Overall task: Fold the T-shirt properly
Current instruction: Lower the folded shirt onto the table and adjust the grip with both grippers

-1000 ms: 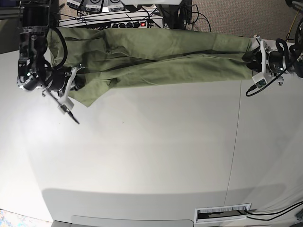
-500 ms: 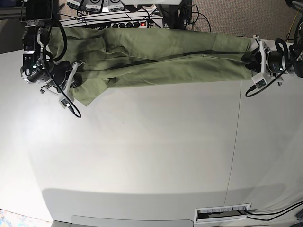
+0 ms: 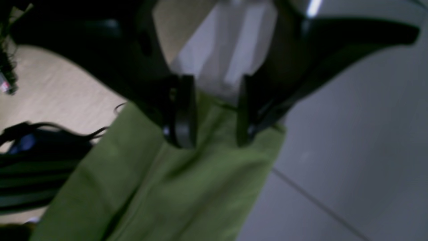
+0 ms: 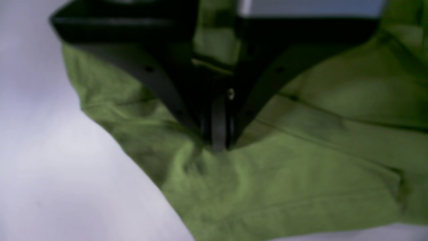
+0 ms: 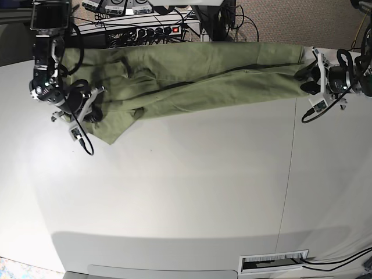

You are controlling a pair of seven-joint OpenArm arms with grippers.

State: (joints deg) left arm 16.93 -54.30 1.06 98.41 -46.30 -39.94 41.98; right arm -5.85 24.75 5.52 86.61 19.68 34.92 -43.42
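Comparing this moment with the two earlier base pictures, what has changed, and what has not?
The shirt has shifted toward the bottom of the base view at its left part, and its right end has drawn away from the left gripper, whose jaws now stand open around loose cloth. The right gripper stays shut on the shirt.

"What did the robot look like?"
"Both arms (image 5: 51,70) were black with silvery metal parts, and a dark cable (image 5: 81,131) looped off the one on the base view's left."
"And each claw?"
"The right claw (image 4: 219,147) had dark, tapering fingers (image 4: 160,80) with small round holes."
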